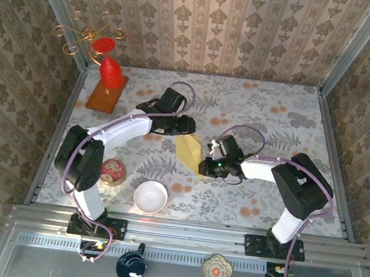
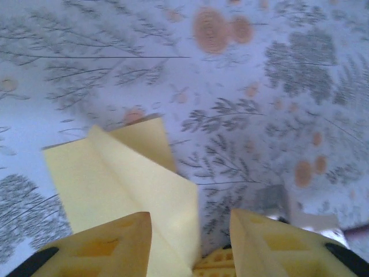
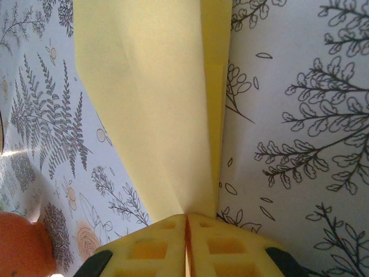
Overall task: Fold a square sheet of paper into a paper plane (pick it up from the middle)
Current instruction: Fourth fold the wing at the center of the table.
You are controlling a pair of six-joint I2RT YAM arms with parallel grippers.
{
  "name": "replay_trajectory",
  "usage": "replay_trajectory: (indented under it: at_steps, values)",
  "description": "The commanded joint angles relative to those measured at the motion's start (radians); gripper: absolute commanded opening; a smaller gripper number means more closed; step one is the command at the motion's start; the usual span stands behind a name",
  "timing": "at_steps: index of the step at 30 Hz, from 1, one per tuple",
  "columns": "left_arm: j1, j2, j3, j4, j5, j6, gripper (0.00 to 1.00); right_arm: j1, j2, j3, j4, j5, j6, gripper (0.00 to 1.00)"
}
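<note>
Seen from above, the paper plane [image 1: 189,150] lies on the flowered table [image 1: 275,122] between the two grippers. Its far end is just under the left gripper [image 1: 184,130] and its near tip is at the right gripper [image 1: 203,166]. The dark gripper bodies cover both ends from this view, so neither contact can be read there. In the right wrist view, the right gripper [image 3: 185,218] has its yellow pads pressed flat together. The paper plane [image 3: 155,104] narrows down into the seam between them, pinched at its tip, and fans out ahead of the fingers until the top edge of the frame cuts it off. How much paper sits inside the pinch is hidden. An orange rounded shape [image 3: 23,245], to the left of those fingers, is cropped by the corner and too partial to name. In the left wrist view, the left gripper [image 2: 190,222] has its fingers parted with clear table showing between them. The paper plane [image 2: 115,179] lies ahead and toward the left finger [image 2: 115,245], and a folded edge runs into the gap beside that finger. The right finger [image 2: 277,245] stands clear of the paper. Whether the left finger touches the paper cannot be told. Beyond the right finger, a pale blurred patch [image 2: 314,222] is unreadable. A white bowl [image 1: 150,196] sits well back from both grippers, toward the arm bases.
</note>
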Motion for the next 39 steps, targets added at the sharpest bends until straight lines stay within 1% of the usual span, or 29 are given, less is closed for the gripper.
replay_trajectory:
  at_steps: [1,5,8,11,18,22,39]
  values:
    - [-0.004,0.02,-0.094,0.153,0.157,-0.006,0.35,0.004,0.047,0.001,-0.111,0.041,-0.017,0.12]
    - [-0.005,0.072,-0.156,0.267,0.239,-0.063,0.23,0.004,0.051,0.007,-0.123,0.041,-0.021,0.12]
    - [-0.004,0.113,-0.18,0.341,0.273,-0.097,0.18,0.004,0.053,0.009,-0.124,0.042,-0.021,0.12]
    - [-0.002,0.155,-0.175,0.365,0.296,-0.113,0.15,0.004,0.053,0.006,-0.122,0.042,-0.016,0.12]
    - [0.008,0.218,-0.177,0.355,0.27,-0.115,0.12,0.002,0.059,0.006,-0.126,0.04,-0.011,0.12]
    - [0.012,0.227,-0.18,0.343,0.25,-0.103,0.11,0.002,0.059,0.006,-0.128,0.044,-0.011,0.12]
    - [0.02,0.244,-0.189,0.335,0.233,-0.101,0.11,0.001,0.056,0.0,-0.134,0.056,-0.007,0.11]
